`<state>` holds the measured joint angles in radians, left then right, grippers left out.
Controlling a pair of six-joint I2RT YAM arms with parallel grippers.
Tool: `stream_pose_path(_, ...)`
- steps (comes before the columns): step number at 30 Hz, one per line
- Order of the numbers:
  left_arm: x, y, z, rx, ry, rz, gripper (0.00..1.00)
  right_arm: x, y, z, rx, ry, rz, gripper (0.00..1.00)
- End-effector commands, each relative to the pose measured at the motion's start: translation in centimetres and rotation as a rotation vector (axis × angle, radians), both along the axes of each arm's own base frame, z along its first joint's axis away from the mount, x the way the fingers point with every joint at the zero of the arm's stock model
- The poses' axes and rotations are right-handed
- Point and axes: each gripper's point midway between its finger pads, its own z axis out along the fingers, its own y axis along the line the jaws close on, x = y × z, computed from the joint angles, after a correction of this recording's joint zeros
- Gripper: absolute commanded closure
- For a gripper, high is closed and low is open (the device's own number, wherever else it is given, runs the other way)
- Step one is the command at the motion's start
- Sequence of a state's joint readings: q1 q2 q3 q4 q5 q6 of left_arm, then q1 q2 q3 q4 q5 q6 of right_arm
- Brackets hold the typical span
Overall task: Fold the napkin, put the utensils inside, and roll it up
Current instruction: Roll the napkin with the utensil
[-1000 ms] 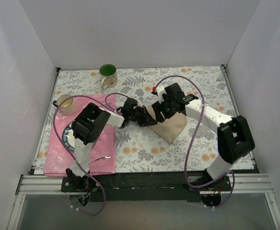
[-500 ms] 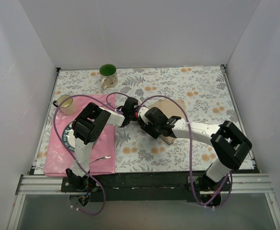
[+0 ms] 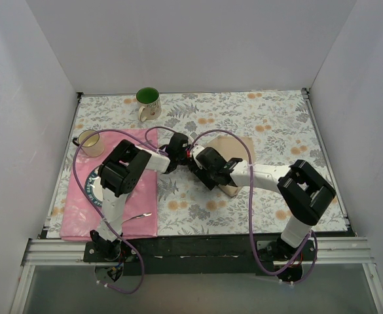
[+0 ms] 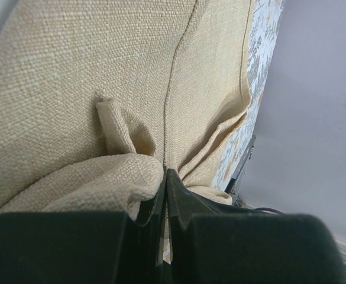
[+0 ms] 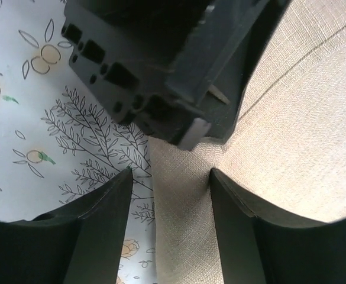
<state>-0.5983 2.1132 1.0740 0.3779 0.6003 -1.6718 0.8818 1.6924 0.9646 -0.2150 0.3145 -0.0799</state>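
The tan napkin (image 3: pixel 238 146) lies on the floral tablecloth at mid-table, partly under the right arm. My left gripper (image 3: pixel 186 156) is shut on a bunched fold at the napkin's left edge; in the left wrist view the cloth (image 4: pixel 102 71) bulges over the closed tips (image 4: pixel 165 177). My right gripper (image 3: pixel 198 165) is open right beside it. In the right wrist view its tips (image 5: pixel 170 171) straddle the napkin's left edge (image 5: pixel 291 136), gripping nothing, with the left gripper just ahead. A silver utensil (image 3: pixel 139 215) lies on the pink placemat near the front edge.
The pink placemat (image 3: pixel 80 212) lies at the left with a plate (image 3: pixel 94 185) on it, partly under the left arm. A yellow cup (image 3: pixel 90 140) stands at its far corner. A green mug (image 3: pixel 148 101) stands at the back. White walls enclose the table.
My right gripper has come down and a little toward the front at the napkin's left edge, next to the left gripper. The napkin has shifted. The left gripper has hardly moved.
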Motion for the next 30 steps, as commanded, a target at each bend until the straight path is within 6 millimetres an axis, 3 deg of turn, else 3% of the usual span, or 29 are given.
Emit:
stream_pose_path(1,-3.2,2.5,-4.6,0.127,0.141,-0.017,1.0,-1.4,-0.7,-2.2,0.048,0.092,-0.083,0.39)
stream_pose_path(7,-3.1,2.8,-4.4,0.117,0.149,-0.006,1.0,-1.6,-2.4,-3.6,0.0,0.119,-0.159,0.51)
stream_pose_path(15,-2.6,3.7,-3.9,0.113,0.144,0.009,1.0,-3.5,-4.3,-6.5,-0.046,0.209,-0.269,0.55)
stream_pose_path(24,-1.2,4.5,-3.0,0.092,0.144,0.034,1.0,-3.5,-4.6,-7.3,-0.04,0.199,-0.282,0.82)
stream_pose_path(29,1.5,5.5,0.7,0.089,0.058,0.067,1.0,-4.3,-2.9,-7.7,0.061,0.256,-0.215,0.93)
stream_pose_path(30,2.3,5.5,2.0,0.086,0.022,0.076,0.92,-4.6,-2.2,-7.6,0.113,0.294,-0.2,0.94)
